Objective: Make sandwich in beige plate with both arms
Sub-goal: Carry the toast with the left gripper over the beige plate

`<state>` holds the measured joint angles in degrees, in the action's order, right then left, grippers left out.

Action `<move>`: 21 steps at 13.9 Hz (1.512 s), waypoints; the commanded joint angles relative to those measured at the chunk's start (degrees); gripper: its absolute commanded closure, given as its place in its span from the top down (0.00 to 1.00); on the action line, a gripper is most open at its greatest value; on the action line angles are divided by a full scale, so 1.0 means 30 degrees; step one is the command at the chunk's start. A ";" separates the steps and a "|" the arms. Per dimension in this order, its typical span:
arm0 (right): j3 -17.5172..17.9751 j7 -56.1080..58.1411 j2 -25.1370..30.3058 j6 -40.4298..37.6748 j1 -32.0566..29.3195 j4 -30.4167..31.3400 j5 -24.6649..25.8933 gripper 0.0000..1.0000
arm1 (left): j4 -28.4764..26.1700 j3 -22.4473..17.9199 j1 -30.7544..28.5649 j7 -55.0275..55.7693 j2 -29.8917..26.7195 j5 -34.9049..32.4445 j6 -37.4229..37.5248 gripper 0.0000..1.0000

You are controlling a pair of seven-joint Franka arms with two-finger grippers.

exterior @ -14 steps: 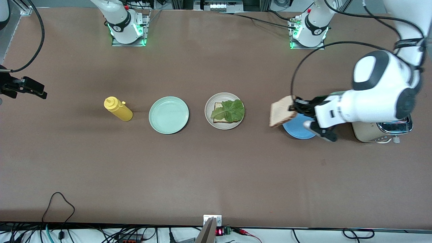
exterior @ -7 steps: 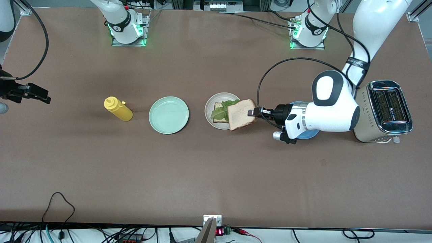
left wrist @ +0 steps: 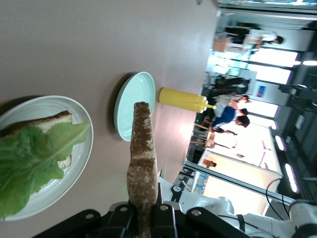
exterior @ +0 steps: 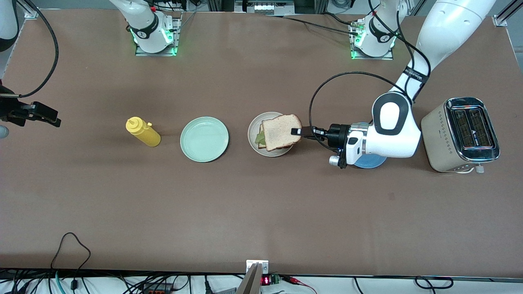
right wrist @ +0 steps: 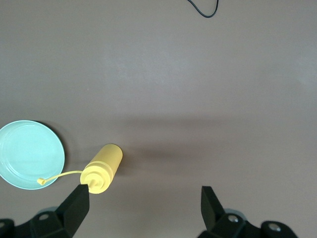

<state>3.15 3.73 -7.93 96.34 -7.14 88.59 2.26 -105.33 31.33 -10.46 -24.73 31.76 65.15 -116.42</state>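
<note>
Toast slice held over the beige plate on a matte brown worktop

On the worktop (exterior: 261, 204), the round, raised-rim beige plate (exterior: 252, 141) carries toast and ruffled lettuce (left wrist: 29, 163). Over it, a porous toast slice (exterior: 281, 131) is pinched at its 3 o'clock edge by the left gripper (exterior: 297, 131), lying nearly flat. The right gripper (right wrist: 143, 206) waits, jaws wide, high to the left of the yellow bottle (exterior: 143, 132).

A pale beige round plate (exterior: 252, 141) carries ruffled green lettuce (left wrist: 29, 163) under a light-brown toast slice with darker crust (exterior: 280, 131). Beside it sits a mint green round plate (exterior: 204, 139), then a yellow squeeze bottle (exterior: 143, 131). The tabletop (exterior: 261, 204) is plain brown; the toaster (exterior: 461, 134) is cream and chrome.
</note>
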 commanded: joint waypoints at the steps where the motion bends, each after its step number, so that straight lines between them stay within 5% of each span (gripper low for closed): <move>1: 0.0007 -0.0917 -0.0022 0.0053 0.0007 -0.0263 -0.0021 1.00 | -0.0837 -0.0307 0.0148 -0.3000 -0.0305 0.1835 -0.0128 0.01; 6: 0.0035 -0.1096 -0.0022 0.0200 0.0036 -0.0234 0.0096 1.00 | -0.1249 -0.0862 0.0382 -0.8130 0.1013 0.3743 -0.0157 0.00; 21: 0.0007 -0.1126 -0.0139 0.0258 -0.0022 -0.0234 0.0008 1.00 | -0.1044 -0.1889 0.1642 -1.1443 0.4324 0.3860 -0.0567 0.00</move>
<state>3.11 1.03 -8.02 96.99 -7.15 88.56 2.26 -109.35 26.73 -6.48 -55.86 43.54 74.62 -118.05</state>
